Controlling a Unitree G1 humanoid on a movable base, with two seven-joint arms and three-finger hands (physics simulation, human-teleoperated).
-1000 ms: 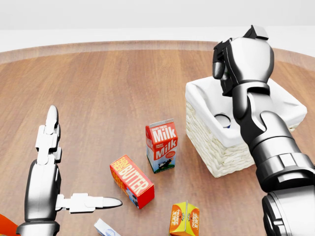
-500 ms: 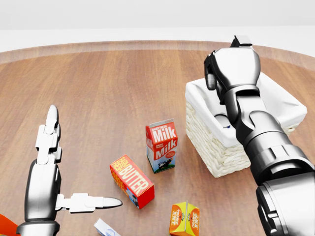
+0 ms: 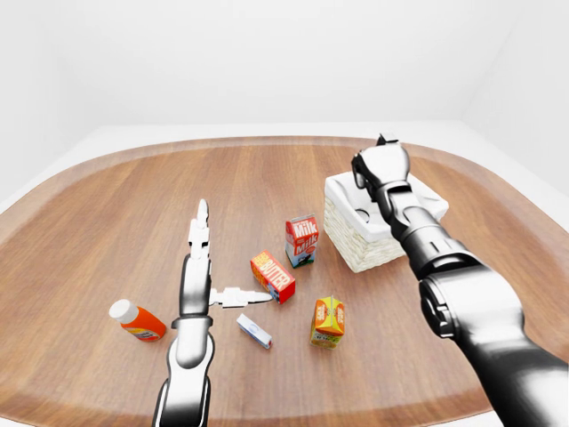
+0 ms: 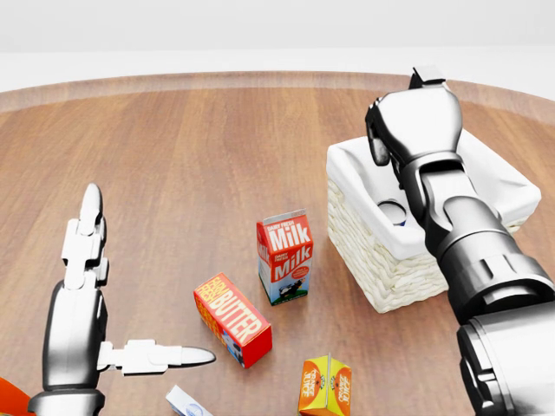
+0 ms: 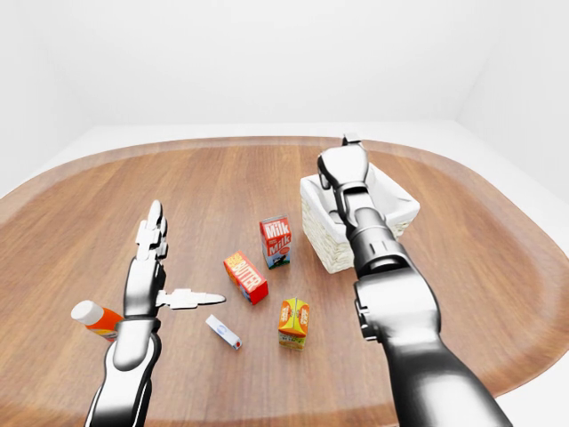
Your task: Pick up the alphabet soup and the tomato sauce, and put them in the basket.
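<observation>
While the right hand (image 4: 414,117) hovers over the basket (image 4: 381,260), wood lies bare leftward.

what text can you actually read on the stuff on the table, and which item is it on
"Milk", printed twice: milk carton; the small line above it is too small to read.
"BUTTER": butter box.
Orange carton: print blurred.
Small white packet and orange bottle: nothing legible.

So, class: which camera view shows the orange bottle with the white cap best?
The left-eye view: the orange bottle lies whole on the table, white cap toward the view's left, beside the left hand. The right-eye view shows it partly hidden behind the left arm. The head view catches only an orange sliver at its bottom-left corner.
</observation>
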